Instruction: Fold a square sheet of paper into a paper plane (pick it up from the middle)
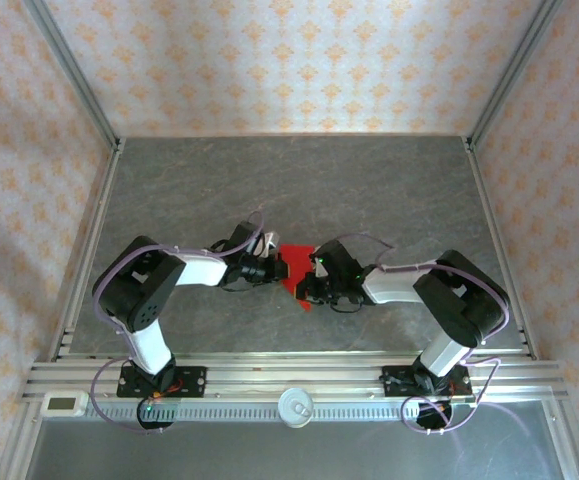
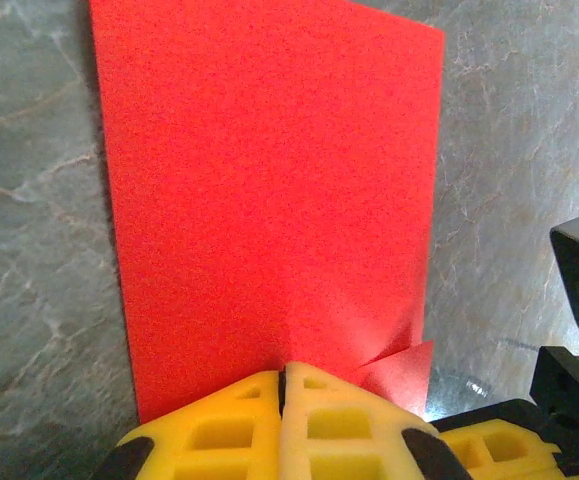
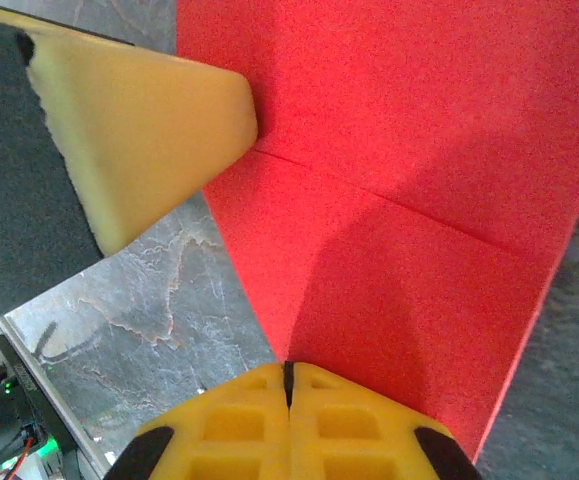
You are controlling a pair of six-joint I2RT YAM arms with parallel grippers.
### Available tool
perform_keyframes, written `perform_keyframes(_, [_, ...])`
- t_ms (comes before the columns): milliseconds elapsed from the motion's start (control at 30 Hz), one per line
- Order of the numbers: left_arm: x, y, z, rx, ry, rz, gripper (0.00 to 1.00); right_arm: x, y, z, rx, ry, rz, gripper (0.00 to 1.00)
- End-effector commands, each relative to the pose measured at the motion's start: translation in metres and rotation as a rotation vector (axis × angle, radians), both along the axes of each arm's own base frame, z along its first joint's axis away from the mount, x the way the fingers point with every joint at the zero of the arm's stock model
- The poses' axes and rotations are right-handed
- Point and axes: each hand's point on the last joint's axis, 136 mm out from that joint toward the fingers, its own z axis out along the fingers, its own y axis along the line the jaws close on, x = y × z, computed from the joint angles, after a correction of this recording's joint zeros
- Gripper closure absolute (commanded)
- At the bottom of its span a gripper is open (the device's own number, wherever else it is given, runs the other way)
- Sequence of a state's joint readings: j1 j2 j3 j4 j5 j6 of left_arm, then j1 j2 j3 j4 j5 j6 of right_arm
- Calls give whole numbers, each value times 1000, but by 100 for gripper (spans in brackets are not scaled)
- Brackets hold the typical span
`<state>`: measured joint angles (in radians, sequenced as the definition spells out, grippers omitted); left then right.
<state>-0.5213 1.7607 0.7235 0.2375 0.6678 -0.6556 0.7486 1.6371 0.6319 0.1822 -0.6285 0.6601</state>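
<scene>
Item: creased red paper sheet (image 1: 294, 272) on surface (image 1: 369, 180). Left fingers (image 2: 239, 425) and right fingers (image 3: 234, 425) closed, at opposite ends, likely pinning folds flat.

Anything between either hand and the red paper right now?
Nothing visible. The left hand and right hand, both shut, have their tips at the red paper, from opposite sides.

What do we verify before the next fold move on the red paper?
1. Left gripper jaws shut: ok.
2. Right gripper jaws shut: ok.
3. Thin bright red folded paper sheet lying on the grey marbled tabletop, between both grippers: ok.
4. Straight crease across the sheet in the right wrist view: ok.
5. Sheet pinched rather than just pressed down: cannot tell.
</scene>
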Motion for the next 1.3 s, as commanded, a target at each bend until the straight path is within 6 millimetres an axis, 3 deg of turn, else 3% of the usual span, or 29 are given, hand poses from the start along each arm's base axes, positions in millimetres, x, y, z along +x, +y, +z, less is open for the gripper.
perform_keyframes(0, [-16,21,-34,103,53,20,100,9,3,14,15,3,-45,100])
perform_keyframes(100, [-20,23,-37,108,61,18,100,19,14,21,52,-14,-65,100])
perform_keyframes(300, [-19,22,-37,106,61,12,100,23,22,1,13,12,-75,100])
perform_keyframes(433, [-17,22,-36,117,61,9,100,13,7,-15,-58,35,-79,99])
perform_keyframes(667, [-19,25,-38,129,65,12,100,-16,-23,-10,-87,35,-63,99])
perform_keyframes(767, [-18,25,-38,128,64,12,100,-13,-15,5,-39,15,-63,99])
perform_keyframes(967, [-18,23,-39,120,68,17,100,10,20,32,59,-43,-69,100])
perform_keyframes(1133, [-18,22,-38,109,72,16,100,28,33,16,29,-50,-96,100])
perform_keyframes(1267, [-17,21,-37,104,72,17,100,21,28,-8,-28,-10,-76,100])
